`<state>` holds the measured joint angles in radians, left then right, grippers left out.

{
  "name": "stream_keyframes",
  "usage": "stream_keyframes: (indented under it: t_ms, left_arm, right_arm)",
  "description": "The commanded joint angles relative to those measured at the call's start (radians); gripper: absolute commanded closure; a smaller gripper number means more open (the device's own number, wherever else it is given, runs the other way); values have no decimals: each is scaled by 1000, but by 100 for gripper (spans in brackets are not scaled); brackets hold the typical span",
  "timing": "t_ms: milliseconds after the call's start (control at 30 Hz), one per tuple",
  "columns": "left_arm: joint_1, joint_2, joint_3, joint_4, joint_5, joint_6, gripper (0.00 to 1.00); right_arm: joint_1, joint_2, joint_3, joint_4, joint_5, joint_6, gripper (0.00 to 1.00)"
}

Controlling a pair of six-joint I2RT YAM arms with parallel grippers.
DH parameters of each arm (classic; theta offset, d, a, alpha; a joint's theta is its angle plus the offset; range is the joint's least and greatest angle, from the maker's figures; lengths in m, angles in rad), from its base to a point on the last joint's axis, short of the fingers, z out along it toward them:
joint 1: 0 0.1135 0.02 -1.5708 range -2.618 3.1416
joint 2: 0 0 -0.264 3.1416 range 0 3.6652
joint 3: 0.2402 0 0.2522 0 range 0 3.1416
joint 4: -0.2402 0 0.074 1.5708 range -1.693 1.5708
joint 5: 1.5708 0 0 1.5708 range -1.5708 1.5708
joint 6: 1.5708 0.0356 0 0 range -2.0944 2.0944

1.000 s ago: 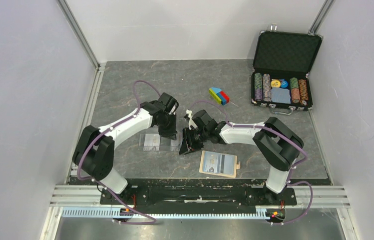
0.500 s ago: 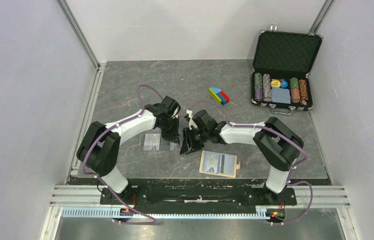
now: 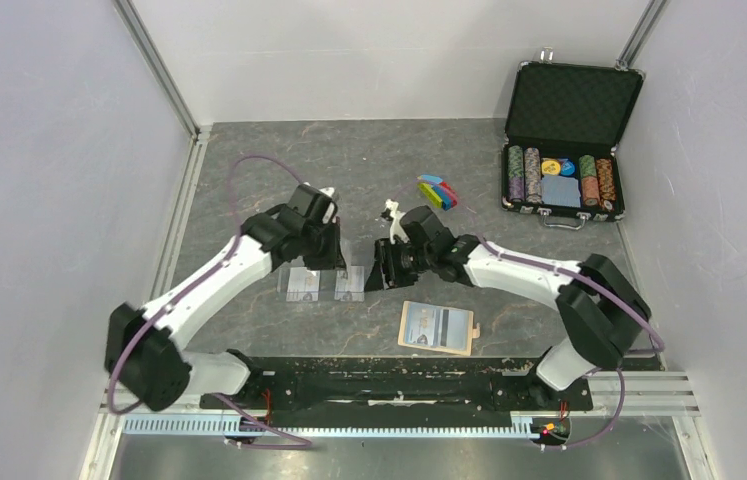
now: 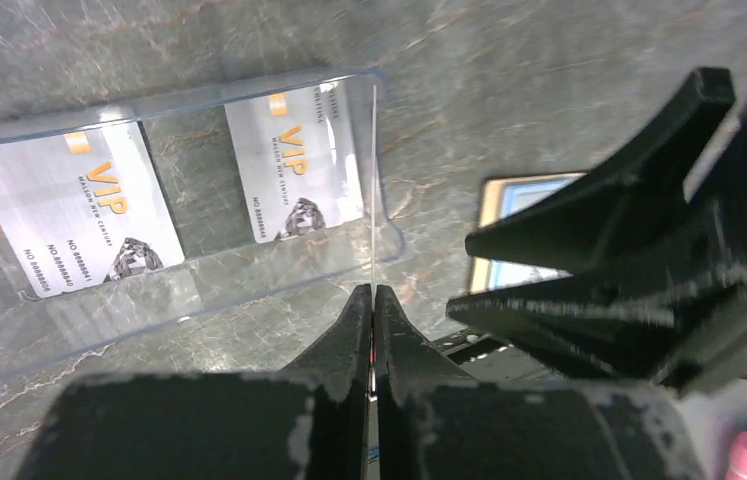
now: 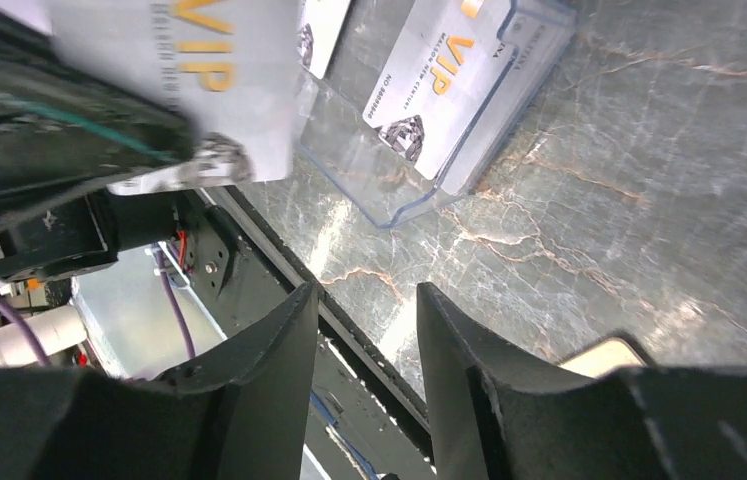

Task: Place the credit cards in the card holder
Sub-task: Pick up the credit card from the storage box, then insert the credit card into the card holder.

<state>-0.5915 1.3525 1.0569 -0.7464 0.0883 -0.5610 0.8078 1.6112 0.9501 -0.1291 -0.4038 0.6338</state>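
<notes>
- While the left gripper (image 4: 373,290) is clamped on the held card (image 5: 199,70), the left wrist view gets it edge-on only, as a thin line. The right wrist view shows its face, with gold "VIP".
- Two other credit cards lie flat in a clear tray (image 4: 204,215): first tray card (image 4: 74,205) and second tray card (image 4: 294,160).
- Both read gold "VIP", with a diamond graphic and a line starting "NO". The small print under "VIP" and the digits can mostly be read in the left wrist view.
- Right gripper (image 5: 367,292): fingers apart, holding nothing, just beside the left one at the tray's end.
- Card holder (image 3: 437,327) lies open on the table (image 3: 249,170), near the tray but not touching it. Its panel print is unreadable, and the right wrist view catches only a corner of it.
- Poker case (image 3: 569,110) is open at the far right; its chip markings are too small to read.
</notes>
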Motion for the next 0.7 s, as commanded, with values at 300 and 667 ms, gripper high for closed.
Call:
stream_keyframes:
  t_ms: [300, 667]
  left_arm:
    - [-38, -292, -279, 422, 337, -157, 93]
    - [-318, -90, -383, 801, 245, -335, 98]
  right_arm:
    - [-172, -405, -294, -131, 38, -80, 52]
    - [-335, -676, -485, -414, 136, -165, 51]
